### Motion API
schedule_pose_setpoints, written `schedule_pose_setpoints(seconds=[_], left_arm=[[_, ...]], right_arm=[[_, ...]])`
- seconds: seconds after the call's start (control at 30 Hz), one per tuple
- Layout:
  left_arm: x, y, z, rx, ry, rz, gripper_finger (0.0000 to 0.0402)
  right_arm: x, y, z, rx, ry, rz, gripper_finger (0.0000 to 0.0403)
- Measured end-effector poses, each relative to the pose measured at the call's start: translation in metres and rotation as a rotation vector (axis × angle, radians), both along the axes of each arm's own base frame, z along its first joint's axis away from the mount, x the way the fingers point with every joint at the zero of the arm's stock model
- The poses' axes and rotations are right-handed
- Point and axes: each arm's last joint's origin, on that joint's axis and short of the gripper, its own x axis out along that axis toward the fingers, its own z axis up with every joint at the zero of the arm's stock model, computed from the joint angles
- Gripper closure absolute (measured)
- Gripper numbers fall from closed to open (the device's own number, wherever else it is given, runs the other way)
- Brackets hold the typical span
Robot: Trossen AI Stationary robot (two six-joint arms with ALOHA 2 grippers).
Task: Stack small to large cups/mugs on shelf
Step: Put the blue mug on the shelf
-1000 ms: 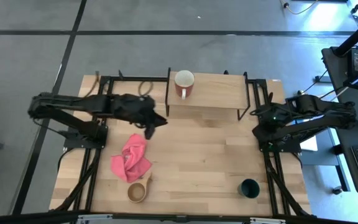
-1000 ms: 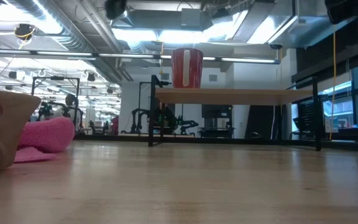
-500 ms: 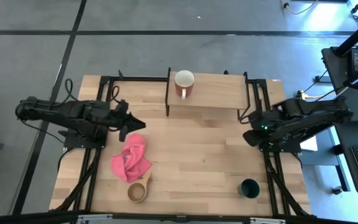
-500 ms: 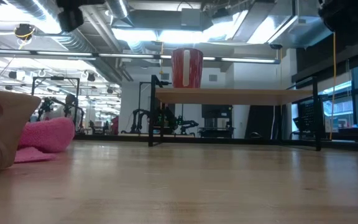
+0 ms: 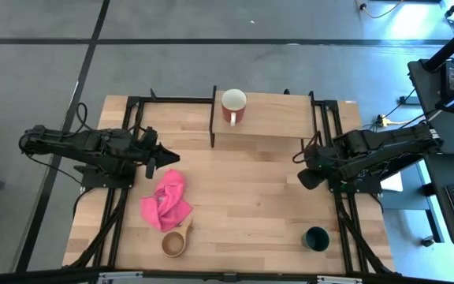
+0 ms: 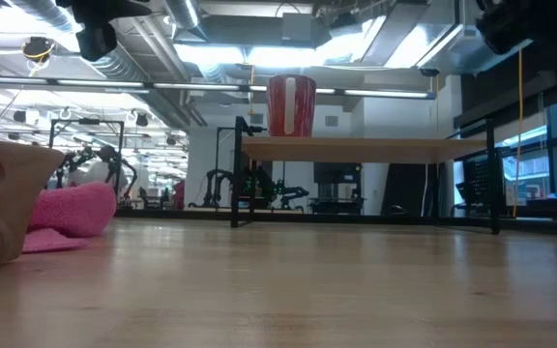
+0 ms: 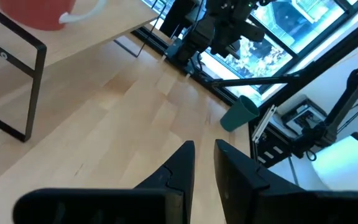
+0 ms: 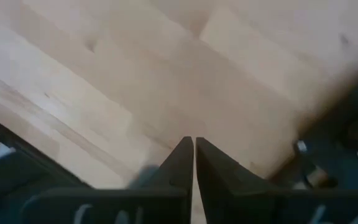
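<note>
The red mug point(image 5: 233, 105) stands upright on the shelf's point(image 5: 270, 115) left end; it also shows in the low view point(image 6: 291, 104) and the left wrist view point(image 7: 42, 12). The tan wooden cup point(image 5: 175, 243) stands on the table near its front edge, next to the pink cloth point(image 5: 166, 201). The dark green cup point(image 5: 316, 238) stands at the front right. My left gripper point(image 5: 173, 158) hovers left of the shelf, fingers almost together point(image 7: 204, 158), empty. My right gripper point(image 5: 303, 178) hovers right of centre, shut point(image 8: 194, 152), empty.
The shelf's black metal legs point(image 5: 213, 126) stand on the table's far part. Black frame rails point(image 5: 120, 213) run along the left and right sides of the table. Bare wood point(image 5: 251, 205) lies between the cloth and the green cup.
My left gripper has drawn back from beside the shelf toward the table's left edge. My right gripper has moved from the right rail toward the table's middle and a little toward the near edge. The cups and cloth have stayed in place.
</note>
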Motion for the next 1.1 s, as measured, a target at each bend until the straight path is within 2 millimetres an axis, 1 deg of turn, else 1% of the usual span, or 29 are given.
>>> schedule_pose_setpoints(seconds=[0.1, 0.33, 0.43, 0.8, 1.0, 1.1], left_arm=[[0.000, 0.000, 0.000, -0.006, -0.001, 0.002, 0.0347], [0.000, 0.000, 0.000, -0.030, -0.002, 0.011, 0.0347], [0.000, 0.001, 0.000, -0.041, -0.003, 0.033, 0.0347], [0.000, 0.002, 0.000, -0.032, -0.008, 0.076, 0.0347], [0.000, 0.002, 0.000, 0.014, -0.006, 0.070, 0.0347], [0.000, 0.003, 0.002, 0.016, -0.020, 0.087, 0.0347]], right_arm=[[0.007, 0.000, 0.002, -0.050, -0.092, 0.015, 0.0382], [0.033, 0.003, 0.018, -0.136, -0.446, 0.149, 0.0382], [0.040, 0.001, 0.025, -0.167, -0.549, 0.165, 0.0382], [0.050, -0.009, 0.033, -0.222, -0.666, 0.165, 0.0382], [0.055, -0.011, 0.039, -0.180, -0.748, 0.165, 0.0382], [0.055, -0.013, 0.040, -0.163, -0.762, 0.192, 0.0382]])
